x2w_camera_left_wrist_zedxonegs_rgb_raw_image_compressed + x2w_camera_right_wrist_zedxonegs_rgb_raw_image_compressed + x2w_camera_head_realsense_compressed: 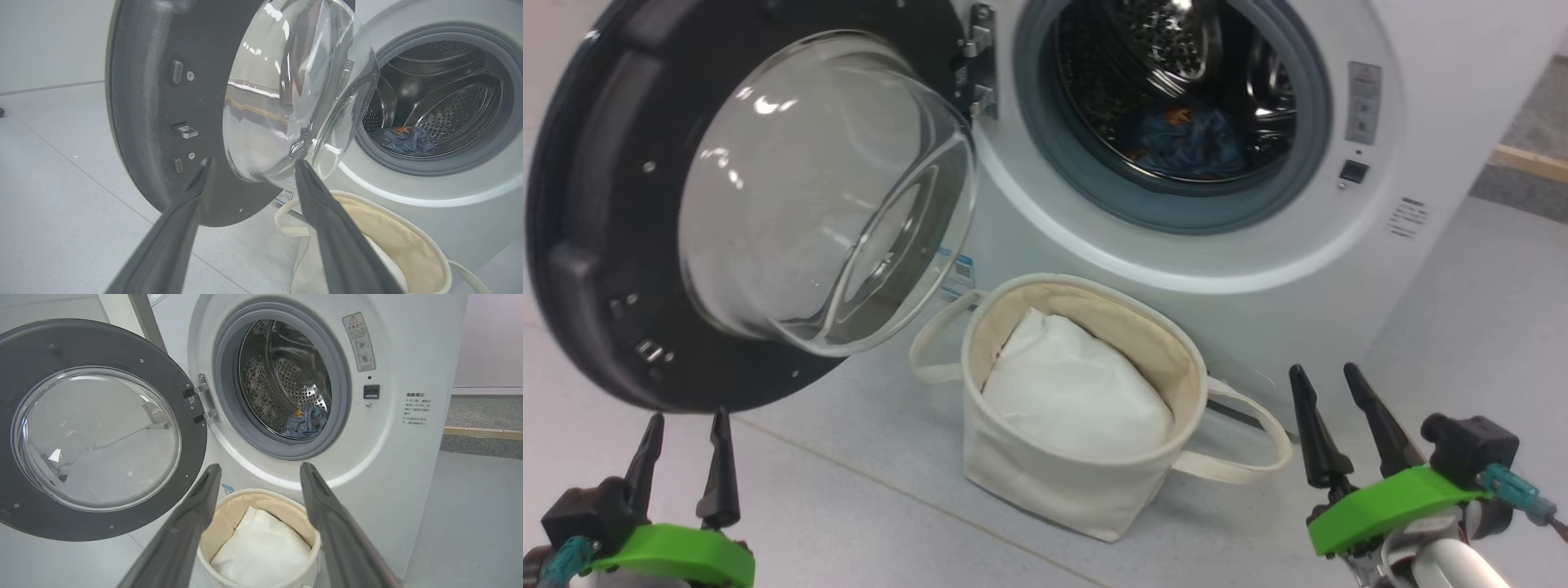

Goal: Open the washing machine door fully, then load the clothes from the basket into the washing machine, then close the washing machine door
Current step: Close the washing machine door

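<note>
Inside the drum of the washing machine [1258,269], upper middle of the head view, the clothes [1188,143] lie in a blue heap. Below, on the floor, the basket [1045,482] holds a white cloth bundle [1078,388]. At upper left the washing machine door [588,245] stands swung wide. At lower left the left hand [686,414] and at lower right the right hand [1323,369] are spread open and empty, well apart from the clothes.

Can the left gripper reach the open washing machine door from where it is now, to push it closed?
Probably yes. The left gripper is open and points at the door, with nothing between them; the basket stands off to the right.
</note>
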Motion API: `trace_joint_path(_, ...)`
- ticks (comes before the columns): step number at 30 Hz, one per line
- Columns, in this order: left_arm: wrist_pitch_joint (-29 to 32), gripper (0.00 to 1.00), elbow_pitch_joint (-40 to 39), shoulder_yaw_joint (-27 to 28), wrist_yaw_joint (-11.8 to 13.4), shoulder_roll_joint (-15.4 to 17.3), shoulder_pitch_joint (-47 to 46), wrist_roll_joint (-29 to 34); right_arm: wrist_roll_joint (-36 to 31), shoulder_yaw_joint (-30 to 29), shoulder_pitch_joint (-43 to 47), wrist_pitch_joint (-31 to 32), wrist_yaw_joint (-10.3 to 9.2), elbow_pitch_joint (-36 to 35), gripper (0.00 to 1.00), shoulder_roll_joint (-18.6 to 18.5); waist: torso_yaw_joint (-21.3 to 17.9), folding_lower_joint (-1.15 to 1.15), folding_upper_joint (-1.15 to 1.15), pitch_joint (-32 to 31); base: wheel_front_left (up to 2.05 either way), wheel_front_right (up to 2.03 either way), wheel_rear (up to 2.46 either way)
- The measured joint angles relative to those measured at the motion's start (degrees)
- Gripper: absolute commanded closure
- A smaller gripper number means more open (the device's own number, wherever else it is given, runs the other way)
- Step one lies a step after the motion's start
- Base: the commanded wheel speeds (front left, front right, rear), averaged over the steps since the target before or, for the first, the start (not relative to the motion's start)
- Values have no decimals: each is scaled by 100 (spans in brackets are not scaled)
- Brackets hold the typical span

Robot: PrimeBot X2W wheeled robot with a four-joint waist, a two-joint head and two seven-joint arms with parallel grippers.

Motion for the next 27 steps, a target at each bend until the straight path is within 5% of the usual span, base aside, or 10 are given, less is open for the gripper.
trace_joint_path(6,0,0,-222,133,7,-1,88,-2,47,234,38,0,0,15,0,34,340,0,0,-2,0,0,0)
trace_joint_path(27,0,0,-869,604,110,-172,604,-79,357,994,-906,0,0,358,0,-13,586,0,0,341,0,0,0)
